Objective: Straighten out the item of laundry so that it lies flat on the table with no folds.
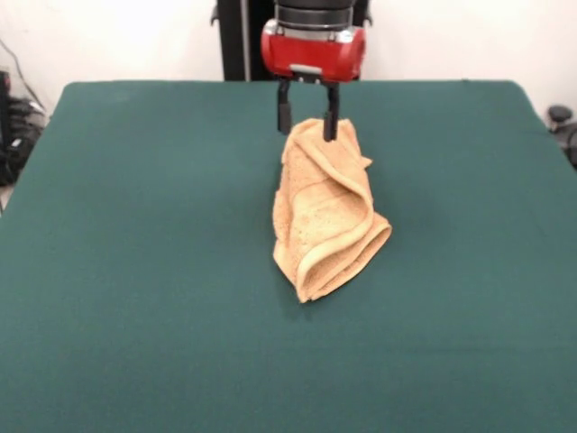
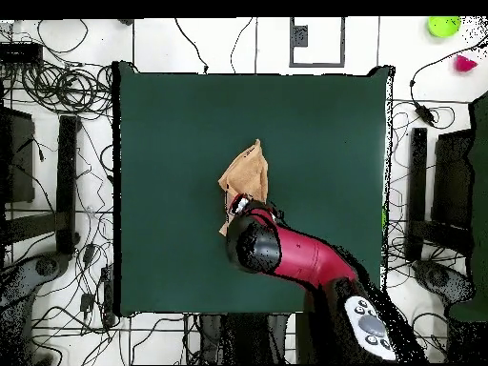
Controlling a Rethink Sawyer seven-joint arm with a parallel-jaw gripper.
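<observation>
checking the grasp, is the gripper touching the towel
Not touching. In the front view the gripper is open above the towel.

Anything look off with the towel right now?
Yes. The tan-orange terry towel is far from flat: it lies bunched in folds on the dark green table. No damage or spill shows.
</observation>
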